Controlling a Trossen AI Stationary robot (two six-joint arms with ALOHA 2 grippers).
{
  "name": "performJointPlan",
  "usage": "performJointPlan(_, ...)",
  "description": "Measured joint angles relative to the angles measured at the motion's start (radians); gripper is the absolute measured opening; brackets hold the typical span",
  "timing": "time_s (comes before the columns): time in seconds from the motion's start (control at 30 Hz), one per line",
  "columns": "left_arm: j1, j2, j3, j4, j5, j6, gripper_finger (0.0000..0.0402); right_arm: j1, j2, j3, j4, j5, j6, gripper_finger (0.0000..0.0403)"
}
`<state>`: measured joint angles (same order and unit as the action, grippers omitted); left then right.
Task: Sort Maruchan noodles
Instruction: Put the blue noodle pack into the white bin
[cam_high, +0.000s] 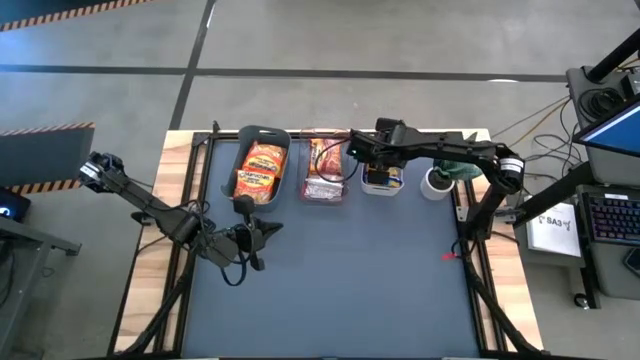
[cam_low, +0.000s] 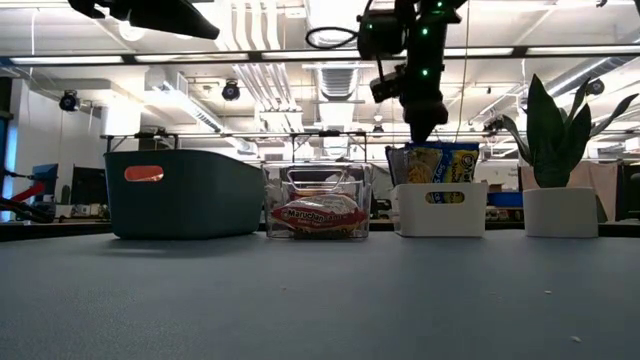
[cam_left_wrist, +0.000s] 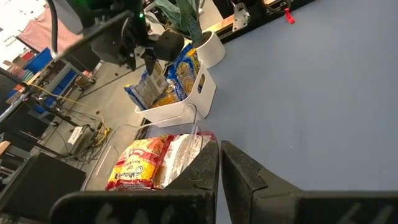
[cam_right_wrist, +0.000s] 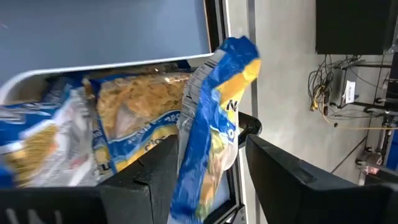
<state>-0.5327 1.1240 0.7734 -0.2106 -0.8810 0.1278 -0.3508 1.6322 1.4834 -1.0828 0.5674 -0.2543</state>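
Looking from the near edge of the mat (cam_high: 330, 300), I have nothing on it in front; every packet sits in the row of bins at the far side. My left gripper (cam_high: 262, 232) waits high over the mat, short of the teal bin (cam_high: 262, 135), fingers (cam_left_wrist: 239, 168) pressed together and empty, kept clear, I judge, so the right arm has room.

Farther back, the teal bin holds orange packets (cam_high: 258, 170), and the clear bin (cam_high: 326, 190) beside it holds red-and-white ones (cam_low: 318, 214). The white bin (cam_low: 441, 208), next along, has yellow-and-blue packets (cam_left_wrist: 163, 84) standing on edge.

My right gripper (cam_right_wrist: 208, 168) hangs straight over that white bin with its fingers empty above the yellow-and-blue packets. The fingers stand apart, and they do not grip a packet. Standing the packets upright makes sense to me: the bin is narrow, so each packet slots in beside the others. A potted plant (cam_low: 560, 150) stands just past the white bin.
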Motion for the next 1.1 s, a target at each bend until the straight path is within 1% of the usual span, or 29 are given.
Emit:
performJointPlan(0.27,0.000,0.000,0.000,0.000,0.000,-0.001,0.0000,0.035,-0.027,0.075,-0.041,-0.001,0.070,0.0187)
performJointPlan(0.37,0.000,0.000,0.000,0.000,0.000,-0.001,0.0000,0.054,-0.040,0.118,-0.044,-0.018,0.092,0.0187)
performJointPlan(0.53,0.000,0.000,0.000,0.000,0.000,-0.001,0.0000,0.069,-0.052,0.195,-0.042,-0.040,0.192,0.0178)
performJointPlan(0.63,0.000,0.000,0.000,0.000,0.000,-0.002,0.0000,0.059,-0.053,0.204,-0.041,-0.092,0.294,0.0151)
performJointPlan(0.77,0.000,0.000,0.000,0.001,0.000,-0.002,0.0000,0.038,-0.053,0.154,-0.031,-0.097,0.400,0.0088)
performJointPlan(0.9,0.000,0.000,0.000,0.000,0.000,-0.002,0.0000,0.003,-0.048,0.072,0.096,-0.097,0.438,0.0022)
performJointPlan(1.0,0.000,0.000,0.000,0.001,0.000,-0.002,0.0000,-0.037,-0.045,0.019,0.217,-0.130,0.462,0.0013)
performJointPlan(1.1,0.000,0.000,0.000,0.001,0.000,-0.002,0.0000,-0.084,-0.045,-0.026,0.333,-0.226,0.514,0.0009)
